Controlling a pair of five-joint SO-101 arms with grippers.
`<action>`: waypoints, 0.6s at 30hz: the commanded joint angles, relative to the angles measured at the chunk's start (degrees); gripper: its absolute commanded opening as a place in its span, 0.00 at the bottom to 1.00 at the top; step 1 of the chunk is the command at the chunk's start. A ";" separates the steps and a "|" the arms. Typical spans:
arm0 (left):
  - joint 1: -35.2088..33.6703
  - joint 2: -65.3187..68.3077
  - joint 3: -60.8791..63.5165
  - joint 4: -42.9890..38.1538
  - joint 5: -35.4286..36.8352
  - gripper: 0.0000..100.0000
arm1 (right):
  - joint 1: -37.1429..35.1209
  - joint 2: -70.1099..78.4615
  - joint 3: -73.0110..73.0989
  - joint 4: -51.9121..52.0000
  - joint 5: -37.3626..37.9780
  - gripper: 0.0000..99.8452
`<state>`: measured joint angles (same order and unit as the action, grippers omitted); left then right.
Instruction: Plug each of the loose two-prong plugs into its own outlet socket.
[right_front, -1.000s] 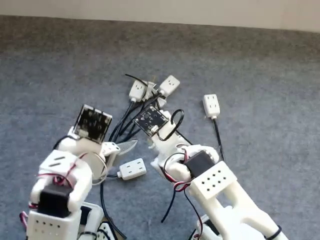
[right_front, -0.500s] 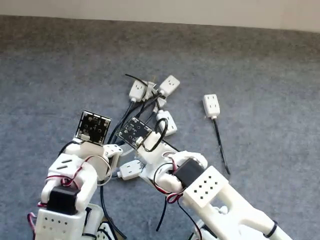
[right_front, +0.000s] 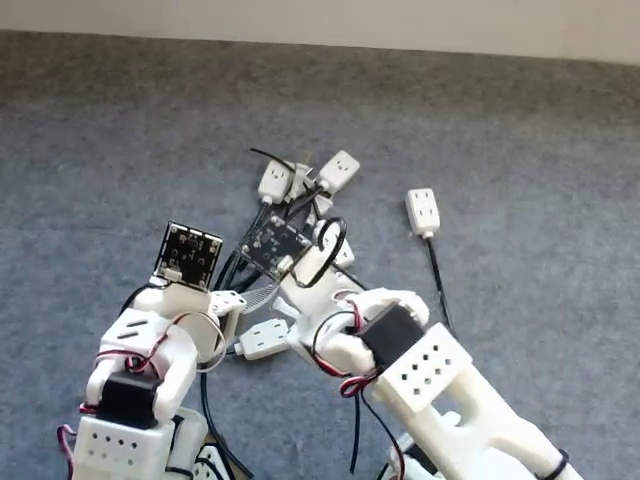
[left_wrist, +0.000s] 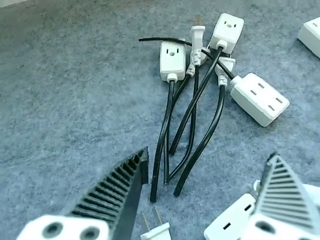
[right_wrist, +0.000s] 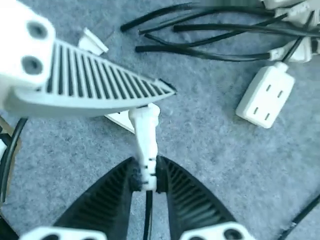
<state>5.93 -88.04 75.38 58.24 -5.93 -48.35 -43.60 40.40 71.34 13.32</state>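
We see the right gripper (right_wrist: 146, 171) clamped on a white plug (right_wrist: 145, 131); the left gripper (left_wrist: 209, 156) hangs open to its left

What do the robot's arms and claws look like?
The left arm and right arm are chunky white plastic with black motor blocks, rows of small holes, and looping red, white and black wires. Dark circuit boards sit near the wrists. The left gripper and right gripper have ribbed, pointed fingers.

Between left arm (right_front: 140, 350) and right arm (right_front: 420, 370), a near socket (right_front: 265, 338); behind it, cords (left_wrist: 166, 120) up to a socket pair (right_front: 275, 181); rightward, well apart, a lone socket (right_front: 422, 211).
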 joint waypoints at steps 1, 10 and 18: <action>4.44 0.40 1.10 -0.62 0.09 0.36 | 1.45 -1.36 -7.52 1.71 0.88 0.01; 6.02 0.57 1.71 -0.62 0.00 0.36 | 4.44 -1.27 -8.66 1.89 0.88 0.01; 10.15 0.57 2.59 -0.44 -0.09 0.36 | 5.41 -1.27 -8.66 1.98 0.88 0.01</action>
<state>12.70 -87.52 77.41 58.33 -6.11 -43.69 -43.60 35.30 73.10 13.67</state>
